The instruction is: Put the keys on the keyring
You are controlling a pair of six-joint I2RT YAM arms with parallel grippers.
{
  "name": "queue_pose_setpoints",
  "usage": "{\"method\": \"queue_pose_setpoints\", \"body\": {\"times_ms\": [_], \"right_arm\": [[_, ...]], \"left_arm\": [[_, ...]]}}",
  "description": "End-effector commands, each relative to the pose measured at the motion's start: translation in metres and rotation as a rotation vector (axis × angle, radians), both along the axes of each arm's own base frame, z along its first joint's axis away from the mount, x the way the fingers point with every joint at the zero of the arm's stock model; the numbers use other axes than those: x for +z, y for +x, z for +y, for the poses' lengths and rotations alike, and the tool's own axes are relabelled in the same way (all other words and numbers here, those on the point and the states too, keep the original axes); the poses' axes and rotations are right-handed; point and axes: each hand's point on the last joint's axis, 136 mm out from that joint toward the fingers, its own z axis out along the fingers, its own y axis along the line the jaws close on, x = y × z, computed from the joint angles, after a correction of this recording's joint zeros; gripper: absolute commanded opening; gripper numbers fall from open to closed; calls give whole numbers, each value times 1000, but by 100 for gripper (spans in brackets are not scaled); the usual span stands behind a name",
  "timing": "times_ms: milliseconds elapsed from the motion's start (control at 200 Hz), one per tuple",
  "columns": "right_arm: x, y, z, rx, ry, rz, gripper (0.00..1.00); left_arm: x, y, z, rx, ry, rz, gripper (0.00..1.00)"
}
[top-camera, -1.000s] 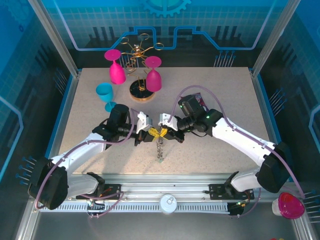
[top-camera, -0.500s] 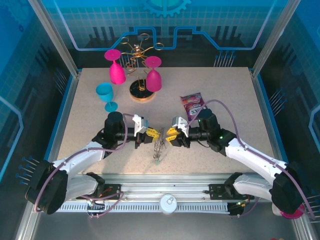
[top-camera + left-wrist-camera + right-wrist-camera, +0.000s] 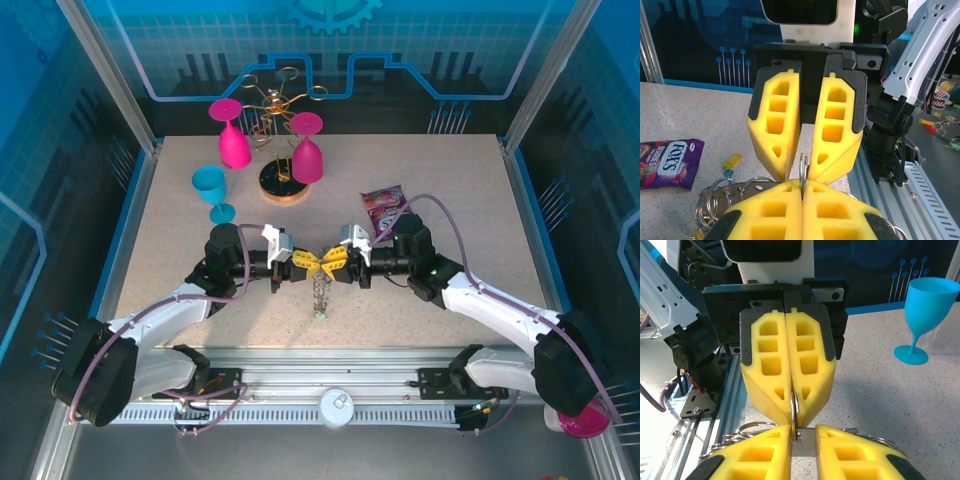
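Observation:
The keyring [image 3: 319, 292] hangs edge-on below the two grippers at the table's middle front. My left gripper [image 3: 308, 267] is shut on one of its small wire loops [image 3: 803, 166], and its fingertips [image 3: 785, 192] are pressed together. The ring's grey plate [image 3: 756, 188] shows behind them. Facing it tip to tip, my right gripper [image 3: 332, 266] stands open. In the right wrist view my right gripper [image 3: 802, 434] has the same loop [image 3: 794, 407] against its left finger and grey plate in the gap. A key with a yellow tag [image 3: 732, 161] hangs with the keyring.
A purple candy packet [image 3: 384, 204] lies just behind the right arm. Further back stand a blue goblet [image 3: 212, 190], two pink goblets [image 3: 233, 140] and a gold wire rack [image 3: 278, 135]. A pink cup [image 3: 580, 410] sits off the table at the front right.
My right gripper let go and drew back to the right, then returned to meet the left gripper with its jaws closing. The left gripper kept hold of the keyring.

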Motion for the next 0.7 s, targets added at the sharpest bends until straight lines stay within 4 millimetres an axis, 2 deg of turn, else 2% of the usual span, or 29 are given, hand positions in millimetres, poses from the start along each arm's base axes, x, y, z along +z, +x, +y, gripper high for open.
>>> {"method": "queue_pose_setpoints", "body": {"times_ms": [0,55,110,190,255,345,410,460,485,695], "right_arm": [[14,-4,8,40,43,-30,15],[14,-4,9,40,42,-31,10],[14,-3,9,39,41,-34,0],[12,-1,9,33,18,-32,0],[8,-2,7,30,-22,-25,0],[4,-3,4,39,-86,-27,0],[1,-6,2,56,-144,-25,0],[-10,-11,-2,72,-208,-5,0],[-3,-10,-1,78,-218,-22,0],[-11,-16,-3,138,-363,-21,0]], "left_arm": [[6,-8,-3,-46,-26,-38,0],[7,-7,-3,-46,-27,-39,0],[7,-7,-3,-44,-27,-38,0],[7,-4,-2,-27,-23,-33,0],[5,-1,-2,-5,-7,-22,14],[0,3,-1,15,35,-10,26],[-4,3,0,19,71,-5,28],[-6,3,0,16,95,3,28],[-7,2,0,12,105,3,28],[-6,-1,0,-15,140,6,26]]}}
